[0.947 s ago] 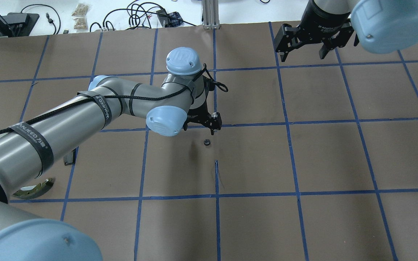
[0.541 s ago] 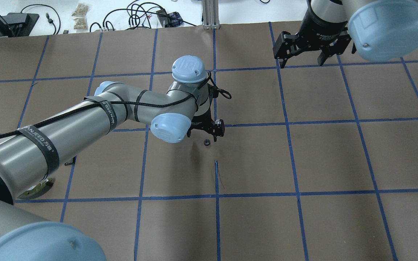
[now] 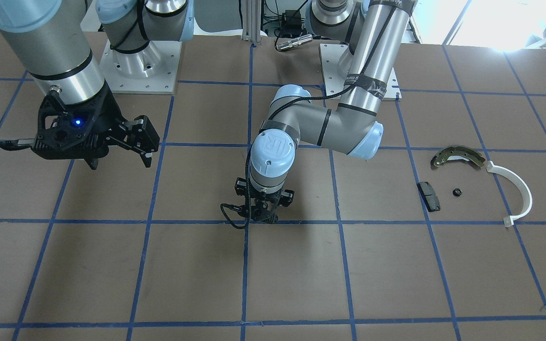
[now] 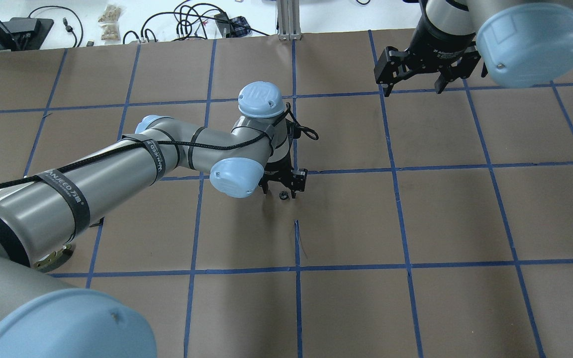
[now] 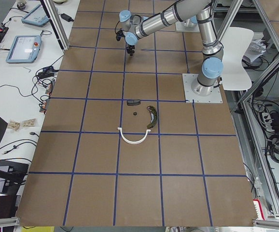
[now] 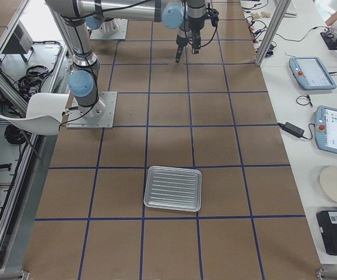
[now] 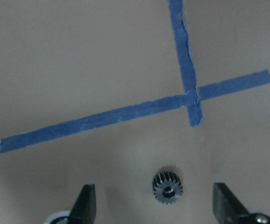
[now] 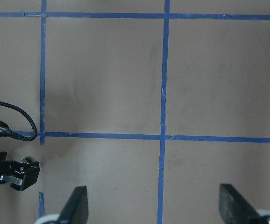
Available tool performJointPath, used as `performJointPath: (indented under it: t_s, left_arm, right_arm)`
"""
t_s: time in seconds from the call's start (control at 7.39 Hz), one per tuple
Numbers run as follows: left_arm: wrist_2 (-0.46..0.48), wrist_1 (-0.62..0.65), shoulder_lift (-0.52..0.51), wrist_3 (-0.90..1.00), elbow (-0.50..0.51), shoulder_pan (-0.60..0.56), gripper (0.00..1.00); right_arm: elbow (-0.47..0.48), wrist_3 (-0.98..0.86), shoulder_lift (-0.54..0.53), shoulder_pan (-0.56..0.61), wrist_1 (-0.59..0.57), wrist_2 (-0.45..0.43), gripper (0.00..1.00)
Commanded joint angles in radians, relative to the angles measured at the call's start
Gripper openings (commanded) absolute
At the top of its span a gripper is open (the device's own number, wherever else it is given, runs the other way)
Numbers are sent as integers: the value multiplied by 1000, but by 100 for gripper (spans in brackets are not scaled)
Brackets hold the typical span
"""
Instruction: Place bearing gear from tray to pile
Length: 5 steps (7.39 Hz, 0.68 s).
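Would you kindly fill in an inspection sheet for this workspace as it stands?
Surface: table covered in brown paper with a blue tape grid.
Job's things: bearing gear lying on the paper, ungripped; tray empty; pile of brake shoe, white arc, dark pad, small dark part.
Clutter: nothing seen.
Grippers: left gripper open, straddling the gear; right gripper open, empty.
Cables: black cable looped at the left wrist.
Surroundings: pendants on side bench; white chair.
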Motion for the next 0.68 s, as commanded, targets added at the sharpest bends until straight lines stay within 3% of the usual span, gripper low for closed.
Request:
performJointPath:
  t_s: [0.0, 0.27, 0.54]
  left_arm:
    - [-9, 6, -7, 0, 7, 0, 52]
    - [-6, 6, -7, -3, 1, 0, 0]
    - [1, 5, 10, 12, 16, 6, 0]
  right_arm:
    - [1, -8, 0, 0, 0, -3, 100]
    - [1, -6, 0, 0, 0, -1, 100]
    - [1, -5, -1, 2, 0, -3, 100]
